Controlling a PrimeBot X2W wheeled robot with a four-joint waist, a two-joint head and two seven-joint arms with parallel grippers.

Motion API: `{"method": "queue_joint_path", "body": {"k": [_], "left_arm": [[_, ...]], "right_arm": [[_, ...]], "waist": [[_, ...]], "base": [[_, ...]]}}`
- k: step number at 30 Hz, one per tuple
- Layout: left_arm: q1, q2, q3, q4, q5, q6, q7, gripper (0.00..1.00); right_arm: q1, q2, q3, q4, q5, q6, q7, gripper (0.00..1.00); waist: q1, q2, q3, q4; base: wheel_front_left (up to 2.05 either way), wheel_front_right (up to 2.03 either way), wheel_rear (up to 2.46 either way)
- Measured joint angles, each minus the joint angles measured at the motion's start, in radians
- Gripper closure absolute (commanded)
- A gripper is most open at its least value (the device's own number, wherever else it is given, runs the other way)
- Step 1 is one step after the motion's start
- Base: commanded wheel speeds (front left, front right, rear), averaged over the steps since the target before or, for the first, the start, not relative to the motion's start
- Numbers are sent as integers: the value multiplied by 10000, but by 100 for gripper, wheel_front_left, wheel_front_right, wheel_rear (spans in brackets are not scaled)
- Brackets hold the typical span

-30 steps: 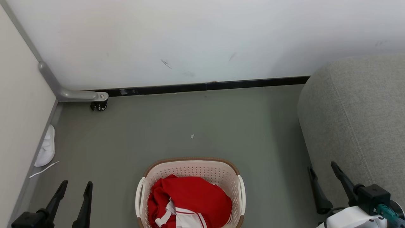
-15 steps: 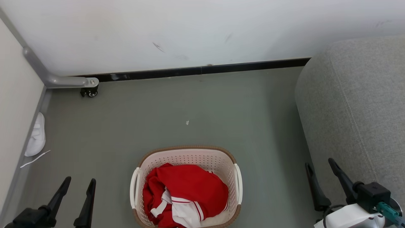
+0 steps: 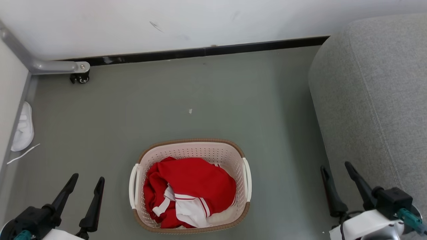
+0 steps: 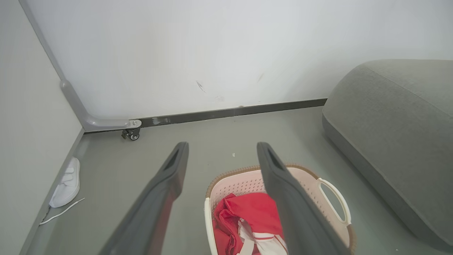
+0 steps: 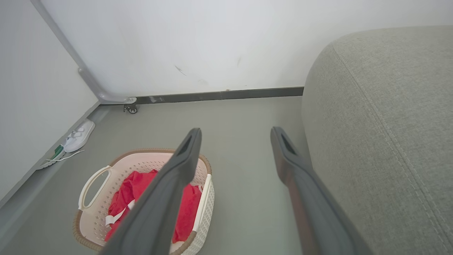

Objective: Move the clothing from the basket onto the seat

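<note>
As the red clothes (image 3: pixel 196 180) are lying heaped in the basket (image 3: pixel 190 141) at six o'clock, the left tool (image 3: pixel 88 177) at eight and the right tool (image 3: pixel 335 165) at four are hovering spread and empty, apparently flanking it for a first reach, with the sofa (image 3: pixel 373 100) sitting near at three.

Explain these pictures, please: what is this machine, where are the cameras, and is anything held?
It is a wheeled robot with two arms. The head picture looks down: its left gripper and right gripper are the dark two-fingered claws at the bottom corners, both open and empty. The other two pictures come from wrist cameras looking along those fingers. On the grey floor stands a cream laundry basket holding red sports clothing. A grey sofa is on the right, and a white shoe lies by the left wall.
</note>
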Motion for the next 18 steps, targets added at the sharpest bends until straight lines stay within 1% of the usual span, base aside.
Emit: {"method": "queue_joint_path", "body": {"k": [5, 10, 18], "left_arm": [[-243, 238, -151, -8, -75, -2, 0, 0], [-408, 351, -345, -12, -165, -2, 0, 0], [-807, 798, -617, -17, -217, -2, -2, 0]], "right_arm": [[-337, 0, 10, -100, 71, 0, 0, 0], [-358, 0, 17, -188, 146, 0, 0, 0], [-649, -2, 90, -265, 362, 0, 0, 0]], "waist": [[0, 0, 322, -96], [0, 0, 643, -211], [0, 0, 1124, -441]], "base": [[0, 0, 0], [0, 0, 0], [0, 0, 0]]}}
